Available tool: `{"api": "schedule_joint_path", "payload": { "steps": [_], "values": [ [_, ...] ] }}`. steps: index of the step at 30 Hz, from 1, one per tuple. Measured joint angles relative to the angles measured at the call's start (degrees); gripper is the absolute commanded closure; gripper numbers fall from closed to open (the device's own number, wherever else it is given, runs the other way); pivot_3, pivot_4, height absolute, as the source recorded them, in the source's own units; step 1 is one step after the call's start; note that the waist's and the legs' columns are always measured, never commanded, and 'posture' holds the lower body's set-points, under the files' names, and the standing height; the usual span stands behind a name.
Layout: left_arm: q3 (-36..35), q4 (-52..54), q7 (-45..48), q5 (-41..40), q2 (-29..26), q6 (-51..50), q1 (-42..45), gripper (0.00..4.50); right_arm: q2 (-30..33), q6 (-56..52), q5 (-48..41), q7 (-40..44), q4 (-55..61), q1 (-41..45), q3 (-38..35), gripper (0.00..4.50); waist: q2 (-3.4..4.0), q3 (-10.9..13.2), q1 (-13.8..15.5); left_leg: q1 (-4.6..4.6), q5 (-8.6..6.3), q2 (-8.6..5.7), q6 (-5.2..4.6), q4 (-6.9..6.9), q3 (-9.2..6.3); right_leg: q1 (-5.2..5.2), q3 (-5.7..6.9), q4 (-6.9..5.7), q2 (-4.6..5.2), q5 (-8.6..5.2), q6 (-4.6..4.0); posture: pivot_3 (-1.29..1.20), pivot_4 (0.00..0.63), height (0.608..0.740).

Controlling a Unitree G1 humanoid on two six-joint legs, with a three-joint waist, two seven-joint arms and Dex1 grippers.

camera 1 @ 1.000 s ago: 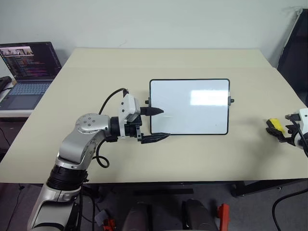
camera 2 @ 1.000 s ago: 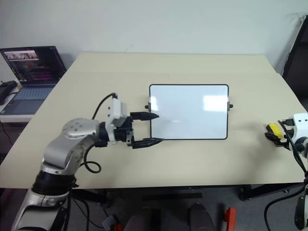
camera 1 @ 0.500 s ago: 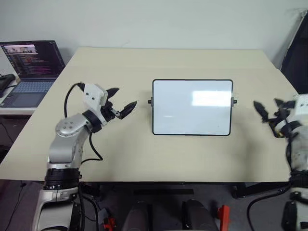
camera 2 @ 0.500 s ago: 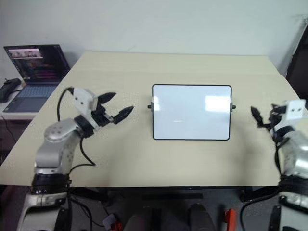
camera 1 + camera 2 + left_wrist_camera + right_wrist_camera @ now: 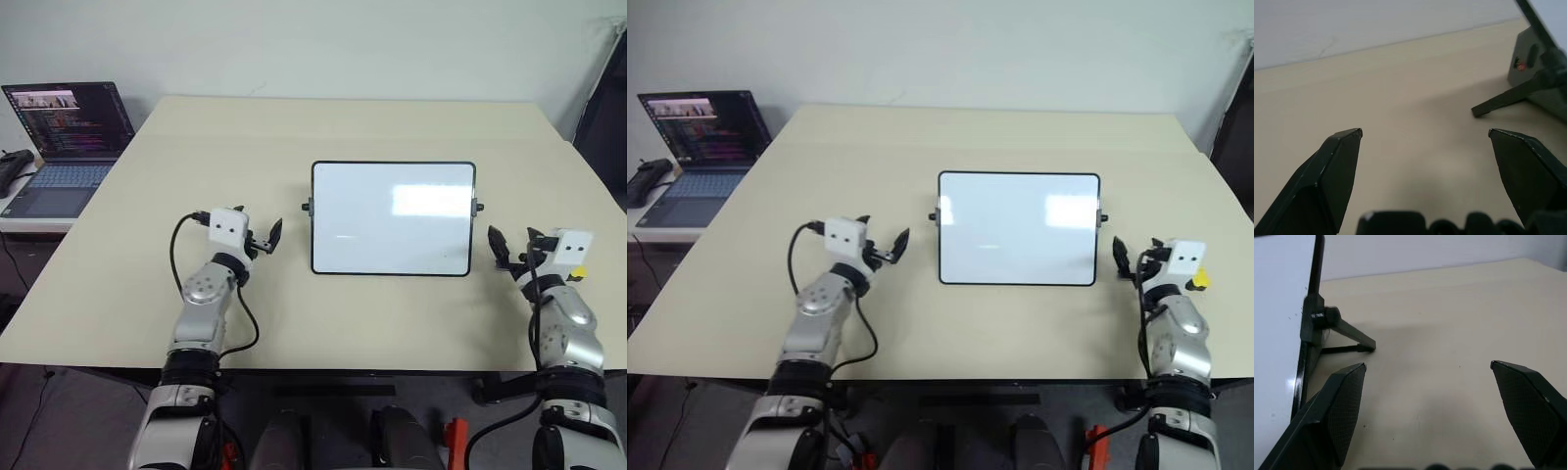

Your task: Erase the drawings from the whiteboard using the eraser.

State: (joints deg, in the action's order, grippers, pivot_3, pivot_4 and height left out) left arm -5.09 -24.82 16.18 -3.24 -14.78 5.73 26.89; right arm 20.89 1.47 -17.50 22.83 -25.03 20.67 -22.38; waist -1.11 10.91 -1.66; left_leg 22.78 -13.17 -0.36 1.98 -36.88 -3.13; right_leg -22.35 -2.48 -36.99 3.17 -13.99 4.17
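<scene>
While both arms rest low over the table, the left gripper (image 5: 266, 236) has its two black fingers spread wide apart with nothing between them, and the right gripper (image 5: 510, 242) is spread just as wide and also holds nothing. Each points forward, roughly level with the tabletop. Between them, the whiteboard (image 5: 393, 216) sits near the middle of the beige table (image 5: 323, 127), propped on small dark legs, the left gripper near its left short side and the right gripper near its right short side, neither touching it. Its white face looks clean apart from a faint short mark near the middle (image 5: 341, 235); I cannot tell any clear drawings on it. A bit of the yellow eraser (image 5: 1198, 280) peeks out just beside the right wrist, on the table. Off the table's far left corner, an open laptop (image 5: 61, 137) sits with its screen lit.
</scene>
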Motion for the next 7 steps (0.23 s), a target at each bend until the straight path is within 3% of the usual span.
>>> {"api": "schedule_joint_path", "payload": {
  "steps": [7],
  "values": [
    [0.1, -9.3, -2.0, 0.4, 0.7, 5.5, 3.1, 0.0, -2.8, 1.0, 0.5, -1.7, -0.2, 0.4, 2.2, 0.03, 0.01, 0.0, -0.2, -0.01, 0.0, 0.0, 0.0, 0.01, -0.01, 0.0, 0.01, -0.01, -0.01, 0.0, 0.0, 0.0, 0.15, 0.74]
  ]
}}
